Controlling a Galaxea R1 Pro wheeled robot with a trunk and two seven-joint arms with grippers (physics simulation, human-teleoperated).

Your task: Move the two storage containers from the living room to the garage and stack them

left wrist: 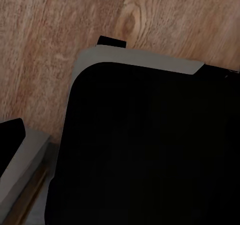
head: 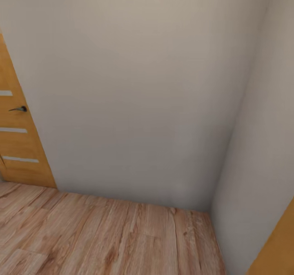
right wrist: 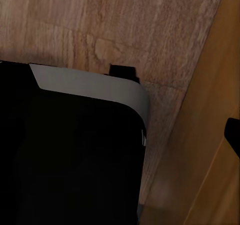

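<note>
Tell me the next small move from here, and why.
Probably turn the base away from this corner. The head view faces a blank wall meeting a side wall, with wood plank floor below and a closed door at left; no storage container is in sight.

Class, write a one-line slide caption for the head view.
Corner of plain walls above wood floor, with a door at left.
</note>
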